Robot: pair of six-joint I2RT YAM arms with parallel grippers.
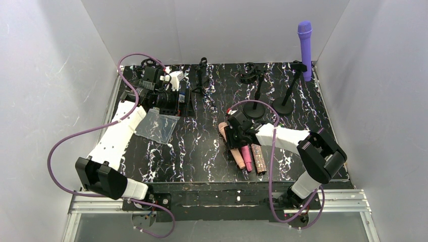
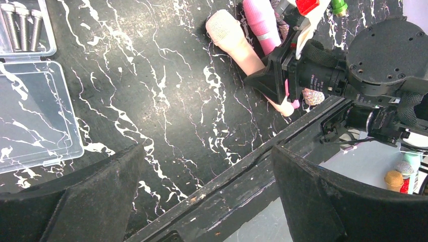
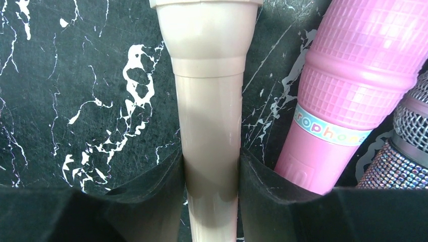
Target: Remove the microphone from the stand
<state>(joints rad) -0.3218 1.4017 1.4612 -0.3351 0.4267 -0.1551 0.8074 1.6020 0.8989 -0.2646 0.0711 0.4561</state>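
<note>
A beige microphone (image 3: pixel 209 101) lies flat on the black marbled table (image 1: pixel 197 151), beside a pink microphone (image 3: pixel 348 85) and a glittery one (image 3: pixel 398 161). My right gripper (image 3: pixel 210 156) is shut on the beige microphone's handle, one finger pressed to each side. From above, the right gripper (image 1: pixel 233 136) sits low over that row of microphones. A purple microphone (image 1: pixel 305 43) stands upright in a black stand (image 1: pixel 290 96) at the back right. My left gripper (image 1: pixel 181 103) is at the back left, open, with nothing between its fingers (image 2: pixel 101 191).
Two empty black stands (image 1: pixel 255 96) (image 1: pixel 202 80) rise along the back. A clear plastic box (image 1: pixel 156 126) lies open left of centre, with several bolts (image 2: pixel 20 25) in its tray. White walls close in three sides. The table's front rail (image 2: pixel 252 166) runs far from the left gripper.
</note>
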